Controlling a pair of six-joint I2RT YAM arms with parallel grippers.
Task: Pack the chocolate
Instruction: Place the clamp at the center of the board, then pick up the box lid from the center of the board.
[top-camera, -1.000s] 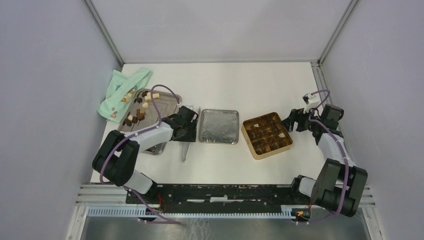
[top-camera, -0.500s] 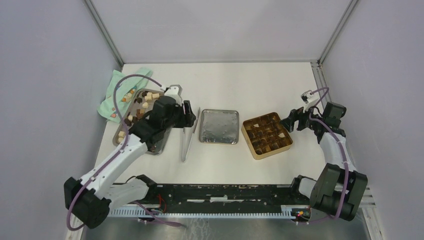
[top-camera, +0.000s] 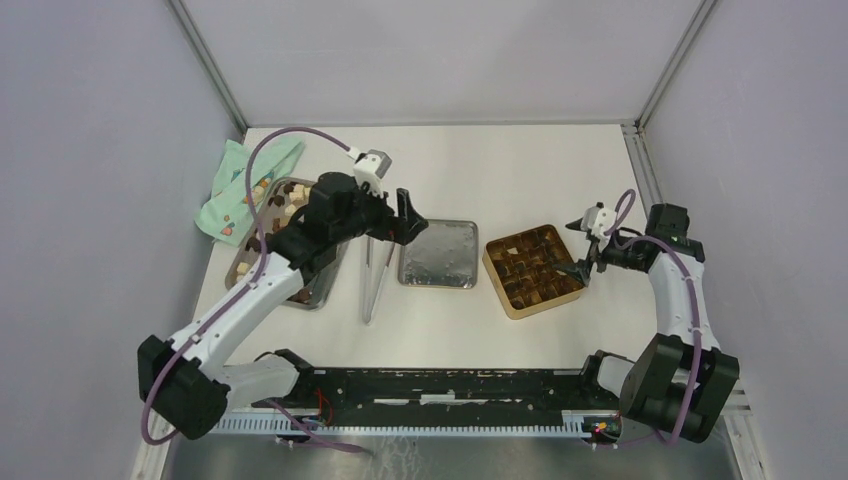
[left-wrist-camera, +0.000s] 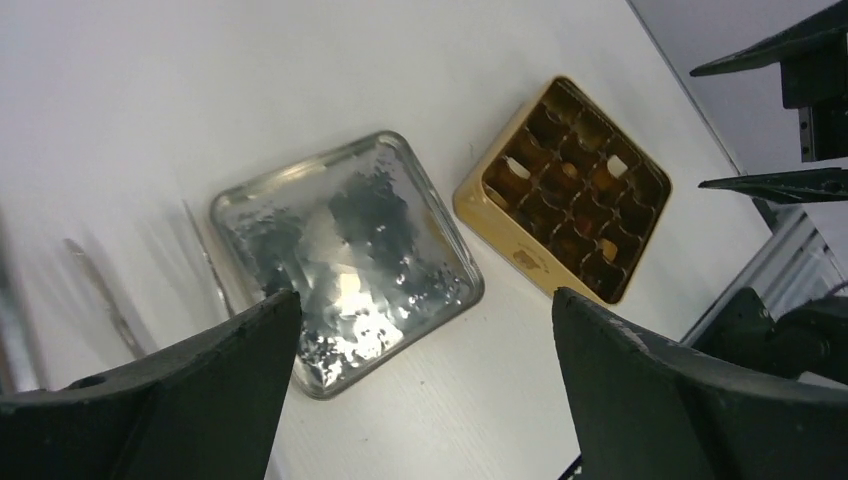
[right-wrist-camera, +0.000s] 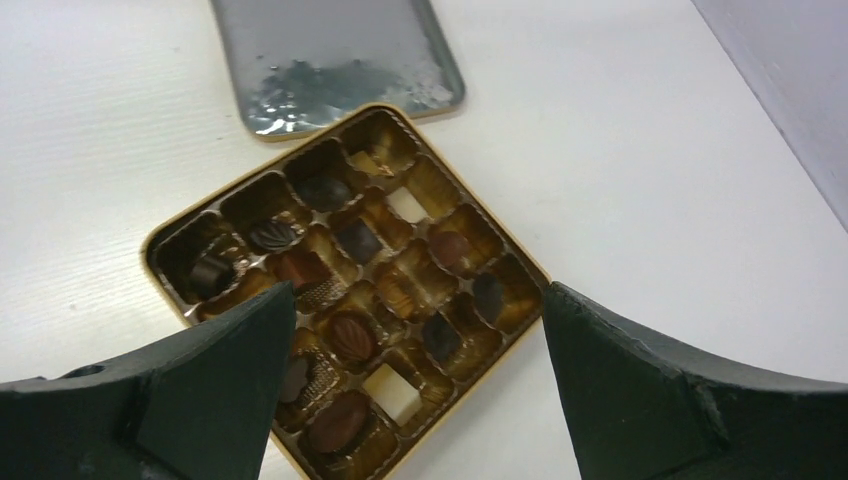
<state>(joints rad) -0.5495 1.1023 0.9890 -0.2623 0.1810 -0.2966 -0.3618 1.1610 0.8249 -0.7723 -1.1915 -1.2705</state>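
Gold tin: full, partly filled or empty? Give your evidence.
Full, or very nearly. The gold tin holds chocolates in many compartments; hardly any show only bare gold.

The tin (top-camera: 549, 302) sits at 3 o'clock of the lid (top-camera: 437, 253), tweezers (top-camera: 374, 285) at 9, the tray (top-camera: 312, 298) beyond them; chocolate (right-wrist-camera: 352, 338) lies in tin and tray.

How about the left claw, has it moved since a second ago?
Yes. The left claw has risen and shifted a little right: from over the tweezers to the left edge of the silver lid.
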